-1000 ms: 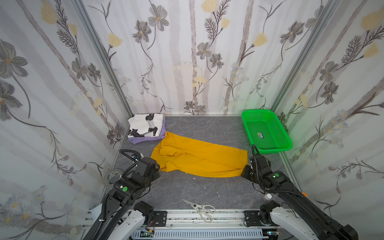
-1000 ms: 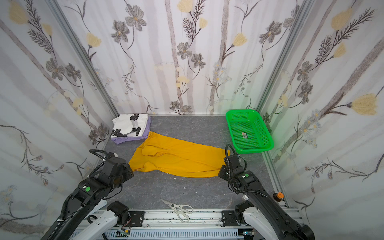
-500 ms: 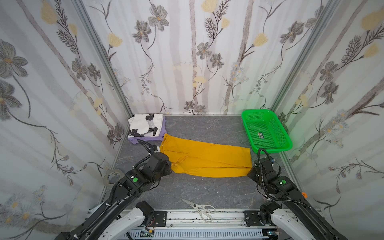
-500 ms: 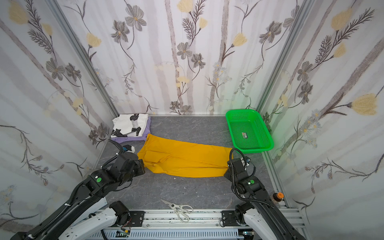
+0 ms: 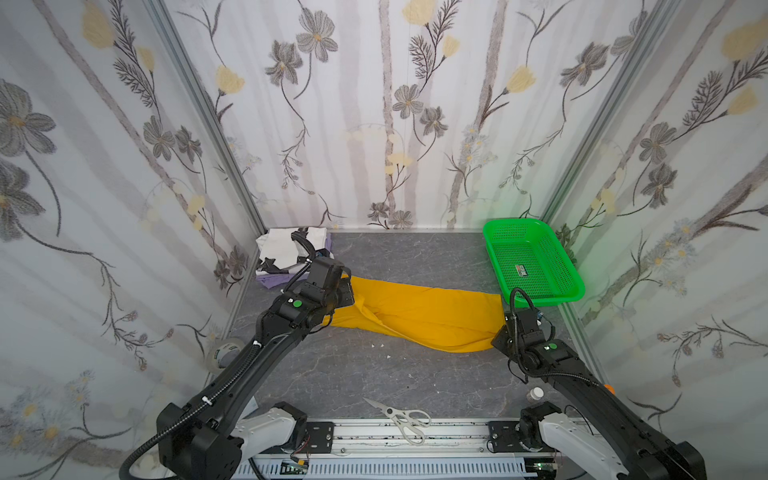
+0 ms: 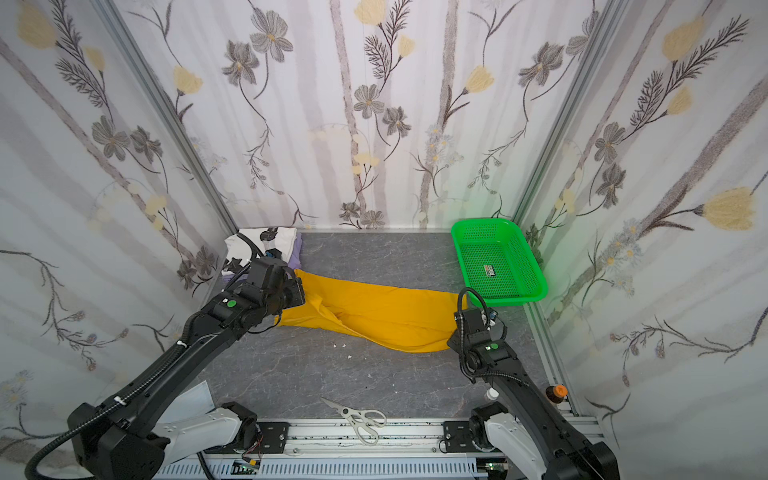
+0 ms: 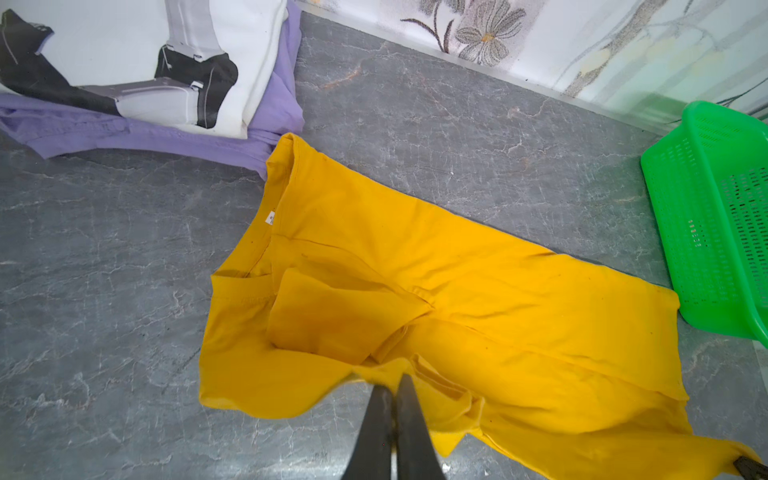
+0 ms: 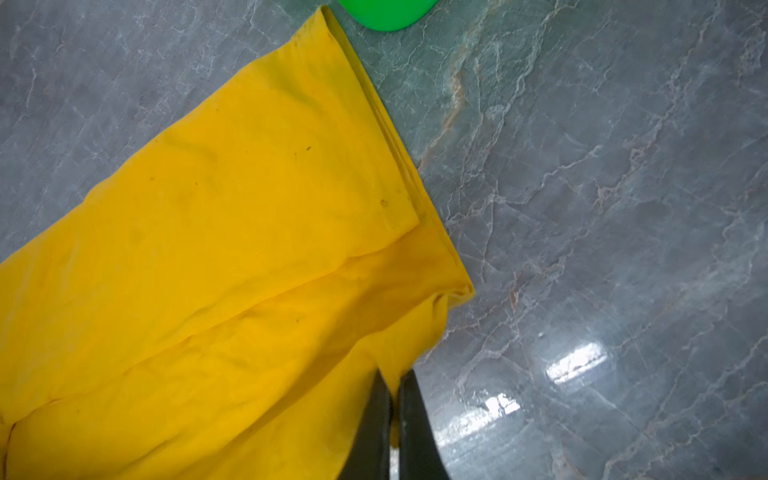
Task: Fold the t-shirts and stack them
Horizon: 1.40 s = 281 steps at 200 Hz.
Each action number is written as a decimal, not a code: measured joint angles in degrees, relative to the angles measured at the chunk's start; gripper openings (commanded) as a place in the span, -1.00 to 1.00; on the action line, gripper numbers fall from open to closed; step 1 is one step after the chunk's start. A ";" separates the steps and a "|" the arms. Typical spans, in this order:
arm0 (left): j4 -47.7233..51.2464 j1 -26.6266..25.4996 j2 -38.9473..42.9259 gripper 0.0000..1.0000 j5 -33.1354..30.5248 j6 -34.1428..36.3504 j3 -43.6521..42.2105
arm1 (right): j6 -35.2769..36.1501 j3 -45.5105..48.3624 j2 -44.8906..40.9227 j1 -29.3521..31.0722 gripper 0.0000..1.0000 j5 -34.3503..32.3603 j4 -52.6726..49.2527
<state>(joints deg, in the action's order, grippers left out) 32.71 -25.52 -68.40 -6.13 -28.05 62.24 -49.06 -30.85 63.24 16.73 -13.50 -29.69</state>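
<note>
I am watching the rig from my station. The yellow t-shirt [image 5: 415, 311] is lying across the middle of the grey marble table [image 5: 353, 374] as one long band, partly folded along its length, with some wrinkles near the collar end.

In the left wrist view, my left gripper [image 7: 392, 376] is closed and is pinching a small fold of the near edge of this shirt, close to the sleeve. The cloth around the tips is standing a little up from the table. In the right wrist view, my right gripper [image 8: 392, 372] is also closed, and it is pinching the near corner at the hem end. So both claws are gripping the same yellow shirt, one near each end.

The collar end is reaching the lavender t-shirt [image 7: 145, 137]; I cannot tell if they are touching. The white printed t-shirt [image 7: 124, 54] is resting folded on top of the lavender one, and this stack is sitting in the far left corner, next to the walls.

The hem end is lying just beside the near corner of the green basket [image 5: 532, 266], which is standing at the far right with a small label inside. The scissors [image 5: 399, 417] are lying at the near edge, well apart from the shirt, and a tape roll [image 5: 224, 351] is sitting by the left wall.
</note>
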 measured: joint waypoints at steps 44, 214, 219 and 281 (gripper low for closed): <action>-5.07 4.55 -7.50 -1.00 3.39 2.43 2.38 | 5.79 -6.16 12.39 -4.42 -1.00 2.19 6.29; -14.14 9.14 -25.57 -1.00 8.94 4.55 13.88 | 7.56 -19.37 33.46 -7.80 -1.00 1.05 12.85; -14.36 9.18 -26.18 -1.00 9.20 4.57 14.34 | 7.50 -19.37 33.57 -7.80 -1.00 0.94 12.85; -15.02 10.40 -32.35 -1.00 11.15 5.55 19.93 | 7.08 -20.22 35.69 -7.87 -0.87 0.39 12.90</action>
<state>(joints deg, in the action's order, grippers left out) 17.69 -15.11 -100.75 5.02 -22.50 82.17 -41.98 -51.07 98.94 8.86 -13.10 -16.80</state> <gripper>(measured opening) 0.054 0.051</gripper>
